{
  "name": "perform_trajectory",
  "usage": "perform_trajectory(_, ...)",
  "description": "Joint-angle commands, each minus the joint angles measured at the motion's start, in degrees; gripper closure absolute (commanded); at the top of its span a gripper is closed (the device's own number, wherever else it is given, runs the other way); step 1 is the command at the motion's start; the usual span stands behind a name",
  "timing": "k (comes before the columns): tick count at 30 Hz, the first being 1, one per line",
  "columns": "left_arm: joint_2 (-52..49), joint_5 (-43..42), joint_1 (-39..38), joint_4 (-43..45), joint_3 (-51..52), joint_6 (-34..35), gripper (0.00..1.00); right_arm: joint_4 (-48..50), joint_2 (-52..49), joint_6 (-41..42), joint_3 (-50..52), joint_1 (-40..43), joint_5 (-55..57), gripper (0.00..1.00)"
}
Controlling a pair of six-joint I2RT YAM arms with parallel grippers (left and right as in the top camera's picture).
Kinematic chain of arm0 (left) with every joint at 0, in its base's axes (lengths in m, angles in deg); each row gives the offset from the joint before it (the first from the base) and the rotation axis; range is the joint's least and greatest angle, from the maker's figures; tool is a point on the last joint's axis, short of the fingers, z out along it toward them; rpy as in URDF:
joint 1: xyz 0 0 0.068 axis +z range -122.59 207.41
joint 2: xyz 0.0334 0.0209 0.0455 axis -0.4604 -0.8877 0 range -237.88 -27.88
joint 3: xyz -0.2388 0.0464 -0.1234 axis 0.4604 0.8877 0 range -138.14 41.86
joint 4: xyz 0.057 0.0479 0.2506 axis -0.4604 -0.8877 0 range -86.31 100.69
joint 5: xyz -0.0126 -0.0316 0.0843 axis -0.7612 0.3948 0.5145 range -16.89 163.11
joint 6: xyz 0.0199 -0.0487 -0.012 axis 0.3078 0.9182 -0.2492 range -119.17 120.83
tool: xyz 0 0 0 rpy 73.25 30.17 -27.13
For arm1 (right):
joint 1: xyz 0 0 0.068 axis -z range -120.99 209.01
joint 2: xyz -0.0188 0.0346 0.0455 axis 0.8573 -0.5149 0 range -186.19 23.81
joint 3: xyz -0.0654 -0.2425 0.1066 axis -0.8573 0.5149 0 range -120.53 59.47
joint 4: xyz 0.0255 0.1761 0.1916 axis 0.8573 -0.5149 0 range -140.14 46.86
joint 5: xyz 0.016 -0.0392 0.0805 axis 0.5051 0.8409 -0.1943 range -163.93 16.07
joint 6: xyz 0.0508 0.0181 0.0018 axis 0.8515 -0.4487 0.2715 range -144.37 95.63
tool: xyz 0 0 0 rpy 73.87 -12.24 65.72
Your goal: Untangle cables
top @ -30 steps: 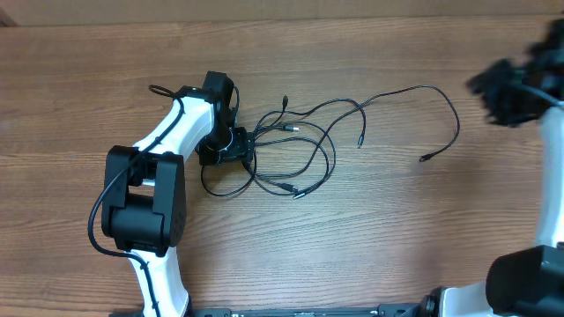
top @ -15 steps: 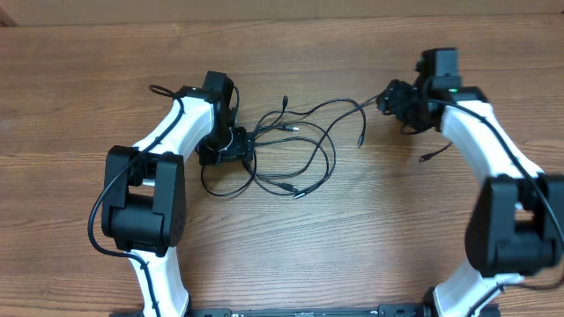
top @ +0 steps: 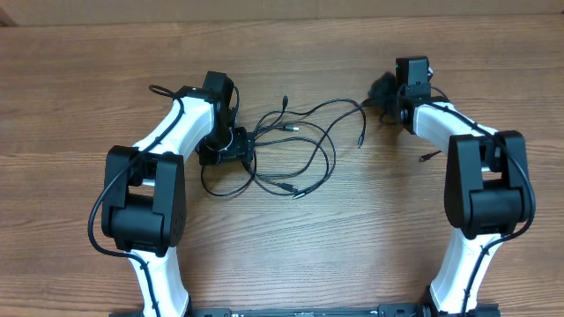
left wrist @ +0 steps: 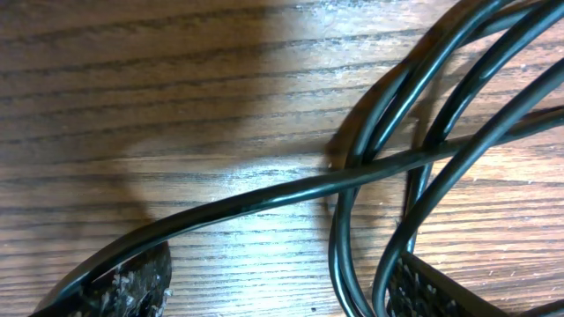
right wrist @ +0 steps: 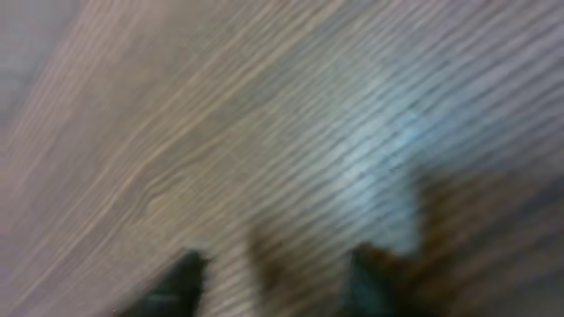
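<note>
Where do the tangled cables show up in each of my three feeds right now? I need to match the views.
Overhead: the cables sprawl across the centre, running rightward from the left claw.
Left wrist: they fill the right half, with one strand crossing diagonally from the lower left.
Right wrist: not in it; the view is blurred and shows only wood and dark fingertips.
Shared landmark: the wood-grain table.

Left arm [top: 167, 132] angled forward and inward, wrist turned down, left gripper [top: 226, 148] held low with fingertips [left wrist: 115, 282] set wide apart. Right arm [top: 463, 128] folded at the elbow, forearm reaching inward, right gripper [top: 382, 92] blurred in wrist view, dark fingertips [right wrist: 181, 282] parted
</note>
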Motion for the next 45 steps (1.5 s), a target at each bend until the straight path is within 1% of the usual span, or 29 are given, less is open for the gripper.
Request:
perform_trajectory(1, -1.05, -1.07, -0.37, 0.33, 0.17, -0.70, 0.22, 1.79, -0.59, 2.45, -0.02, -0.33, 0.61, 0.83)
perform_trajectory(2, -1.05, -1.07, -0.37, 0.33, 0.17, -0.70, 0.22, 1.77, -0.59, 2.43, -0.02, -0.33, 0.59, 0.94)
perform_trajectory(3, -1.05, -1.05, -0.37, 0.35, 0.17, -0.70, 0.22, 1.57, -0.59, 2.40, -0.02, -0.33, 0.44, 0.96)
perform_trajectory(6, -1.05, -1.05, -0.37, 0.33, 0.17, -0.70, 0.22, 0.66, -0.09, 0.28, -0.04, -0.09, -1.27, 0.96)
perform_trajectory(9, -1.05, -1.05, -0.37, 0.33, 0.17, -0.70, 0.22, -3.30, 2.16, -4.13, -0.94, 0.98, -1.95, 0.96)
perform_trajectory(12, -1.05, -1.05, -0.37, 0.35, 0.17, -0.70, 0.22, -12.02, 6.97, -8.39, -4.61, 3.30, -1.95, 0.96)
perform_trajectory(18, -1.05, -1.03, -0.37, 0.31, 0.17, -0.72, 0.21, -29.68, 15.41, -8.98, -16.00, 10.99, -1.70, 0.96)
perform_trajectory(22, -1.05, -1.05, -0.37, 0.33, 0.17, -0.72, 0.22, -40.28, 17.86, -12.98, -24.70, 15.47, -1.66, 0.96)
perform_trajectory(25, -1.05, -1.03, -0.37, 0.35, 0.17, -0.72, 0.21, -49.22, 18.29, -13.29, -31.95, 18.03, 1.16, 0.96)
perform_trajectory(28, -1.05, -1.03, -0.37, 0.33, 0.17, -0.72, 0.21, -54.82, 18.34, -13.77, -37.77, 19.41, 1.51, 0.96)
perform_trajectory(32, -1.05, -1.05, -0.37, 0.33, 0.17, -0.72, 0.21, -59.36, 18.43, -16.37, -42.60, 19.28, 0.07, 0.97)
perform_trajectory(35, -0.90, -1.31, -0.37, -0.15, 0.17, -0.81, 0.22, -62.07, 18.47, -18.23, -43.39, 18.10, -2.62, 0.96)
perform_trajectory(37, -0.09, -3.74, -0.26, -0.26, 0.15, -1.95, 0.21, -63.43, 18.47, -18.84, -43.39, 17.55, -3.28, 0.96)
perform_trajectory(41, 4.68, -8.04, 0.07, 1.01, 0.15, -4.44, 0.17, -64.67, 18.47, -18.84, -43.39, 17.31, -3.21, 0.96)
perform_trajectory(43, 8.00, -7.48, 0.55, 1.22, 0.15, -4.63, 0.11, -64.54, 18.53, -18.82, -43.39, 17.70, -2.67, 0.96)
perform_trajectory(44, 10.60, -6.38, 1.20, 1.25, 0.15, -4.61, 0.07, -64.43, 18.69, -18.80, -43.56, 17.94, -1.40, 0.96)
perform_trajectory(45, 12.07, -5.70, 1.68, 1.18, 0.15, -4.35, 0.06, -64.43, 18.84, -18.80, -43.82, 18.05, -0.26, 0.96)
